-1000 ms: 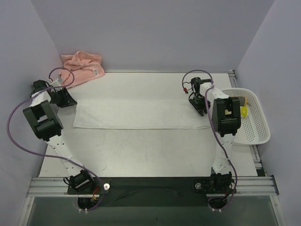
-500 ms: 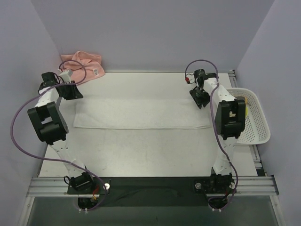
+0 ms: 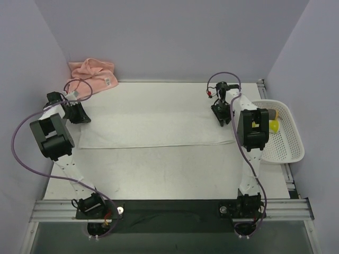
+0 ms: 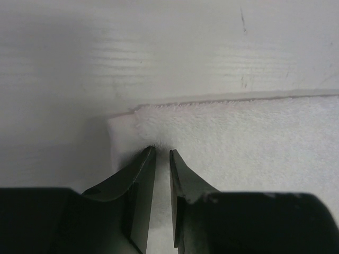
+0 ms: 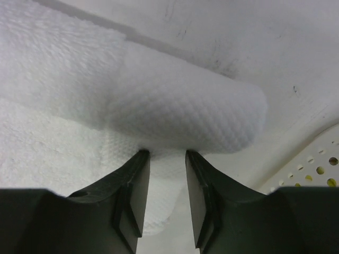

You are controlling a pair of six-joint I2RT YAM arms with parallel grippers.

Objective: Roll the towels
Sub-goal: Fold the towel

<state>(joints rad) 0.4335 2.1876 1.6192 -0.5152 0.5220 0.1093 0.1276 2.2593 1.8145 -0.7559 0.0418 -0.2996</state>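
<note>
White towel [image 5: 185, 116] cloth lies under the two fingers [image 5: 135, 180] of the right gripper [image 5: 167, 153]. They are parted over the woven hem band at the end of the towel, with an open gap between them. Just beyond the fingertips the towel end stands up off the table [image 3: 169, 174] and curls over into a thick rounded fold.

The left gripper [image 4: 159, 152] has its fingers [image 4: 140, 174] almost together, with only a thin slit between them. Their tips rest on the towel just inside its corner, where a smooth hem meets the terry. I cannot tell whether a bit of cloth is pinched in this slit or the tips only press on it.

Outward from the fingers, the white towel lies spread flat as a long rectangle across the middle of the table, its long sides parallel to the table's far edge. The left gripper is at the end nearer the table's left edge and the right gripper at the end nearer the table's right edge, both on the far long side.

The salmon-pink towel [image 3: 91, 73] lies crumpled in the table's far-left corner, not touching the white one. Its small white tag [image 3: 107, 81] is on the side toward the table's middle. A white mesh basket [image 3: 288, 151] stands just beside the table's right edge, with a yellow object [image 3: 275, 125] inside it.
</note>
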